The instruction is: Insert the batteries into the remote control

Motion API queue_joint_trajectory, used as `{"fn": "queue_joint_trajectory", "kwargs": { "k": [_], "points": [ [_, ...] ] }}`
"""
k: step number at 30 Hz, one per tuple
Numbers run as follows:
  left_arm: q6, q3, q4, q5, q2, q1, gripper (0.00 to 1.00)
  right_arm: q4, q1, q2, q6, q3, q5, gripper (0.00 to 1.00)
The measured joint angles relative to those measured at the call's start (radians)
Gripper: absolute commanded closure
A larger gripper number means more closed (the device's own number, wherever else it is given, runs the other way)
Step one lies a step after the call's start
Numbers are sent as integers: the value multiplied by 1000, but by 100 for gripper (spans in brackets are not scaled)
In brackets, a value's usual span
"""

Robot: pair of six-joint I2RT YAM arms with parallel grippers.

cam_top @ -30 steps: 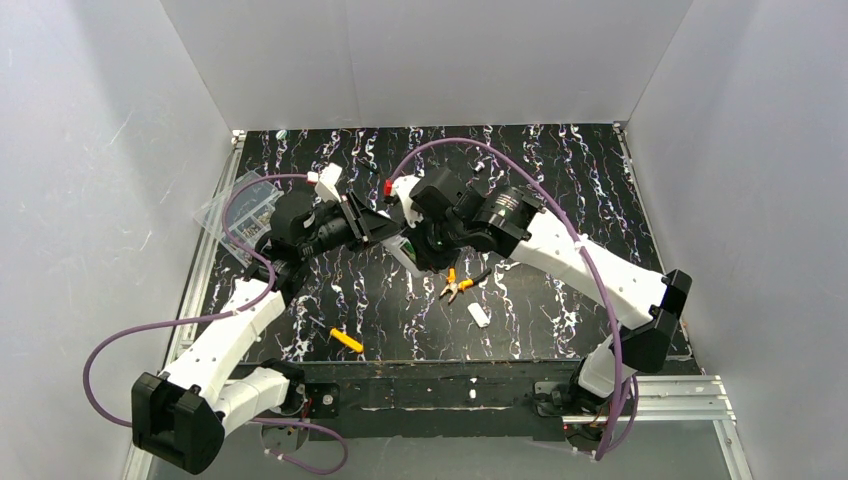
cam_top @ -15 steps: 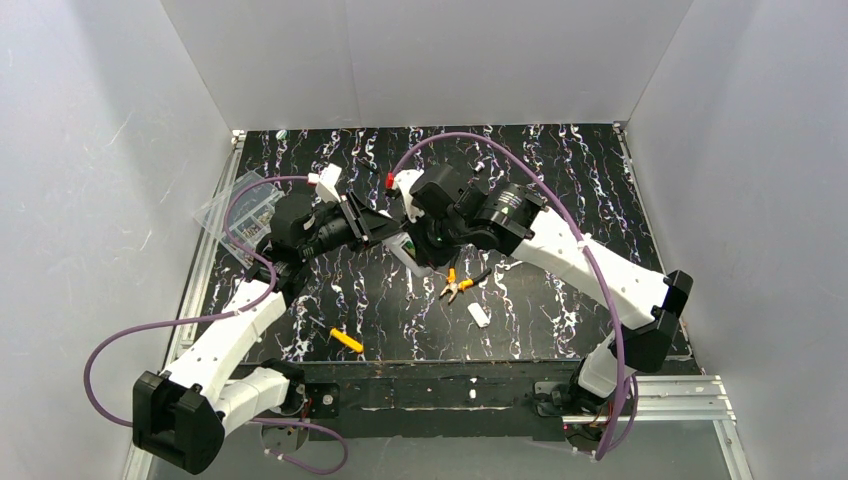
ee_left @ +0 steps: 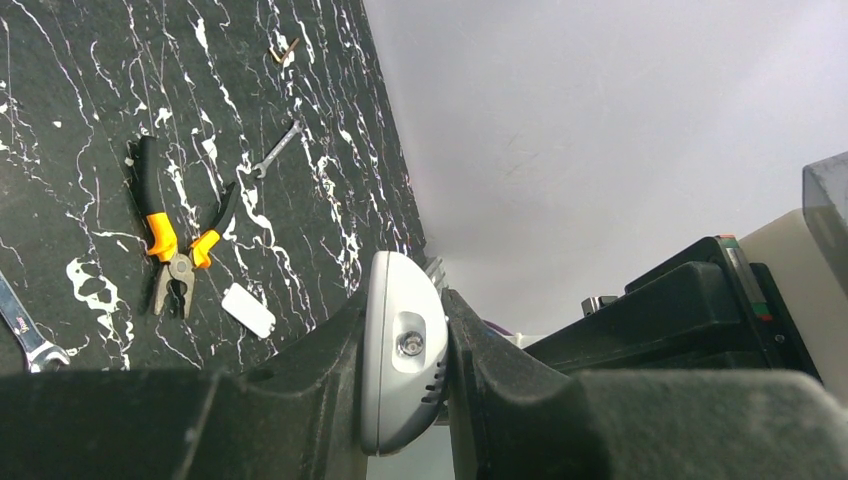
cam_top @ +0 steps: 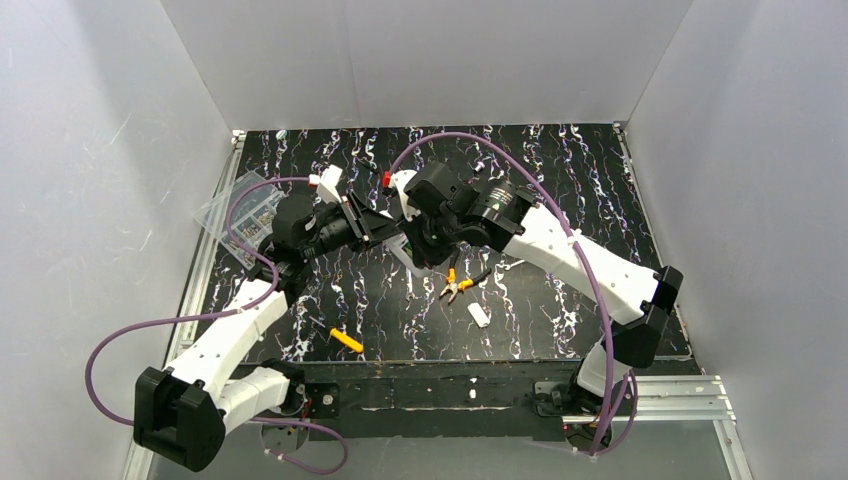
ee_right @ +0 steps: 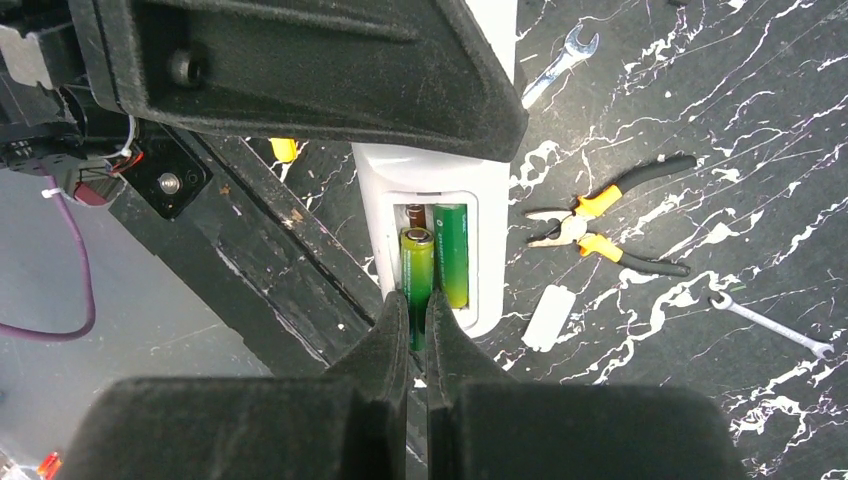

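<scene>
Above the middle of the tabletop (cam_top: 570, 170), the left hand (ee_left: 402, 335) clamps the white remote control (ee_right: 490, 200) by its sides, its back compartment open, while the right hand (ee_right: 417, 312) pinches one green battery (ee_right: 417, 262) in that compartment beside a second battery (ee_right: 451, 250) already seated.
</scene>
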Motion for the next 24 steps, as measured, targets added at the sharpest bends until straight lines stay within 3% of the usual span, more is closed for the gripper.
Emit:
{"fn": "queue_joint_trajectory", "kwargs": {
  "k": [9,18,24],
  "points": [
    [-11,-12,14,0,2,0,100,0,-2,5,8,0,0,94],
    [-20,-16,24,3,3,0,100,10,-2,5,8,0,-4,74],
    [-35,-16,32,10,3,-4,100,32,-2,7,8,0,-21,70]
  ]
}}
